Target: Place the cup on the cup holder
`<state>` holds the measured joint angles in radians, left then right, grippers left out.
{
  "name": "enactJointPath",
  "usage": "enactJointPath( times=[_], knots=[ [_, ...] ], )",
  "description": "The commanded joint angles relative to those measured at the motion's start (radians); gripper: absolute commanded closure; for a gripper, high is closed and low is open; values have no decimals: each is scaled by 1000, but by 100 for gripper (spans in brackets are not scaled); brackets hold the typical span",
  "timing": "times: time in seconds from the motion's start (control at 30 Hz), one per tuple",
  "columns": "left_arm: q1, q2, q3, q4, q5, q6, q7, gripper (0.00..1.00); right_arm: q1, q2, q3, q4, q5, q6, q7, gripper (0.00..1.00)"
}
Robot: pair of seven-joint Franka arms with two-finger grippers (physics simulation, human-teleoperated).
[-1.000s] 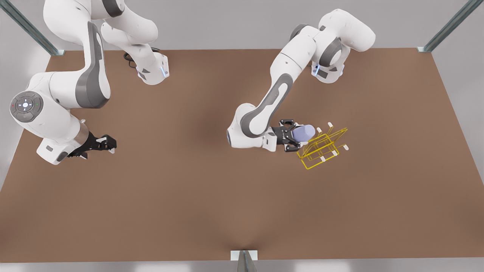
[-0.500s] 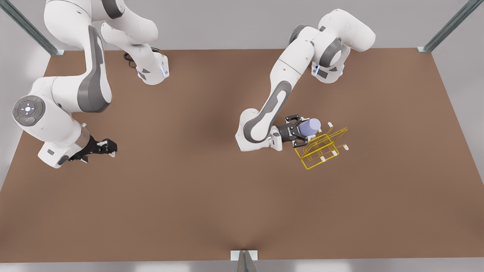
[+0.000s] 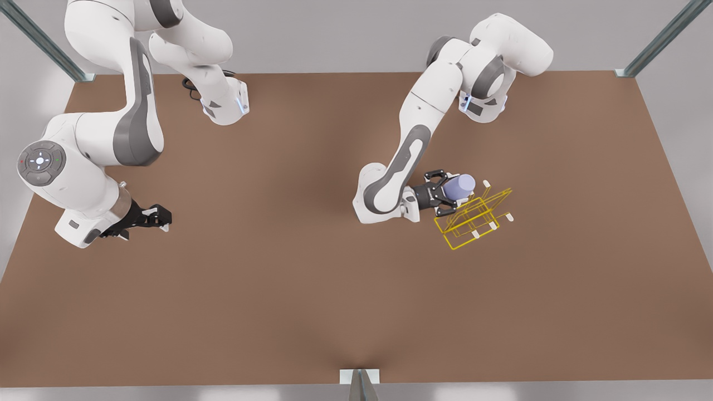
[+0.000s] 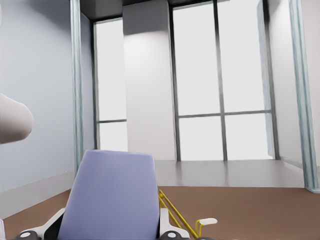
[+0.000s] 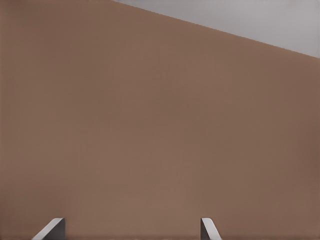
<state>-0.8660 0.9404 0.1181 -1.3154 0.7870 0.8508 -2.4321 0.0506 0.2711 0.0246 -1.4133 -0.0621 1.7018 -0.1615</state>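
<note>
The pale lavender-blue cup (image 3: 460, 185) is held upside down in my left gripper (image 3: 449, 194), which is shut on it, on the front view's right. It hangs just over the back-left corner of the yellow wire cup holder (image 3: 477, 220), beside a cream-capped prong (image 3: 486, 183). The left wrist view has the cup (image 4: 112, 195) between the fingers (image 4: 167, 229), with a holder wire (image 4: 172, 210) and a cream cap (image 4: 206, 221) just behind. My right gripper (image 3: 161, 216) waits open low over the table on the front view's left, its fingertips (image 5: 52, 227) wide apart above bare brown surface.
The brown table (image 3: 278, 289) spreads wide around both arms. Metal frame posts (image 3: 657, 42) stand at the back corners, and a bracket (image 3: 360, 379) sits at the middle of the near edge. Both arm bases (image 3: 225, 106) are mounted along the back edge.
My left gripper carried the cup a little toward the front view's right, closer over the holder, and the cup tipped more end-on. The right arm shifted only slightly.
</note>
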Motion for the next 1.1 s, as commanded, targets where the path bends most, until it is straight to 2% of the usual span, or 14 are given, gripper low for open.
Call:
enactJointPath(
  times=[0.0, 0.3, 0.37, 0.7, 0.87, 1.0, 1.03, 1.07],
  knots=[
    [2, 0, 0, -1, 0, 8, -54, 21, 0, -1, 0, 1, 1, 2, -6, 0],
    [16, 12, 2, -2, 3, 31, -67, 21, 2, 8, 0, 1, 1, 4, -6, 0],
    [15, 14, 2, -2, 1, 30, -67, 0, 3, 8, 0, 1, 1, 4, -6, 0],
    [1, 17, 2, -1, 3, 22, -73, 0, 2, 8, 0, 1, 2, -5, -7, 0],
    [-117, 8, 0, 2, -64, 7, -73, 0, 0, 8, 0, 1, 2, -7, -6, 0],
    [-235, -90, -11, 24, -149, -13, -44, 0, -1, 5, 0, 11, 7, -4, -6, 0],
    [-242, -179, -18, 45, -164, -1, 23, 0, -3, 5, 0, 14, 10, -7, -4, 0],
    [-220, -271, -54, 131, -173, 20, 195, 0, 5, 0, 0, 14, 13, -10, 5, 0]
  ],
)
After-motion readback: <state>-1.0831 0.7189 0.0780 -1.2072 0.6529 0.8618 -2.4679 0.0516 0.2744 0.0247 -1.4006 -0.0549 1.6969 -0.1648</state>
